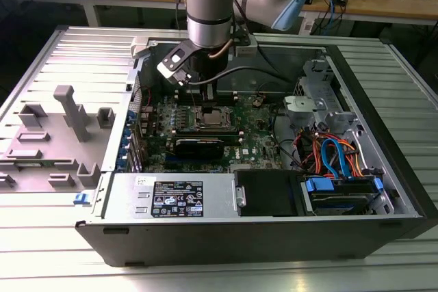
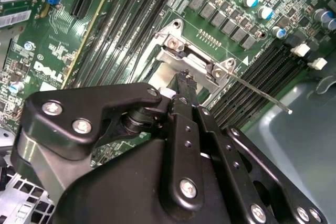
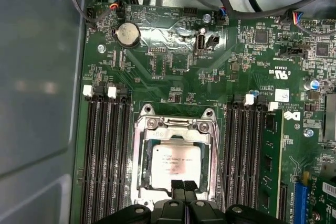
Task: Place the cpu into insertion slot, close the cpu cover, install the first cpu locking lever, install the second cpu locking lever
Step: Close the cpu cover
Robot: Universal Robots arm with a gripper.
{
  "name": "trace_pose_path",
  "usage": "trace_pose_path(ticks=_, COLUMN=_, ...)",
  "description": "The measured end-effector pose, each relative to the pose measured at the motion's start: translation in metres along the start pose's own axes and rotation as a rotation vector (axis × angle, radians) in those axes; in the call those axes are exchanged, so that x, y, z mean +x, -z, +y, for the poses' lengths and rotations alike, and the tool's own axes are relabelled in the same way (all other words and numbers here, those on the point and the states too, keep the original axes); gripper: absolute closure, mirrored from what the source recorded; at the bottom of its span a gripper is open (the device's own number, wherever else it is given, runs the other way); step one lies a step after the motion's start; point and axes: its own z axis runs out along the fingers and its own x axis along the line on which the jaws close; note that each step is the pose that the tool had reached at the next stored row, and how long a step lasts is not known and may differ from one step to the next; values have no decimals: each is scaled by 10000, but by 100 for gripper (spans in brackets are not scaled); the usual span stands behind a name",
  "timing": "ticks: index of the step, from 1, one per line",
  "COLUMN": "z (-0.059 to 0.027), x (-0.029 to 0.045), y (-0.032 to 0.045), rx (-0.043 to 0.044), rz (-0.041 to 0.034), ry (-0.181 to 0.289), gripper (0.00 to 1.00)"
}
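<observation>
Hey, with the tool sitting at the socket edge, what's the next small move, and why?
Probably shift the tool to the lever and press it down. The cpu is seated, the cover looks down around it, and that lever juts out loose over the memory slots.

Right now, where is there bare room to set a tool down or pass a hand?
Free: ribbed table in front of the computer case, and along the case's side at the exterior view's right. Crowded: motherboard under the gripper, cables beside it.
</observation>
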Motion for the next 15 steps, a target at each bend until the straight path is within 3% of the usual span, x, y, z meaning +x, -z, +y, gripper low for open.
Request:
trace_pose_path(ticks=6, z=-3, x=1, y=-8, rx=-3, rz=4, ry=-2, gripper=89)
trace_pose_path(ticks=15, z=-84, x=10, y=-80, rx=3, rz=5, ry=-1, gripper=89)
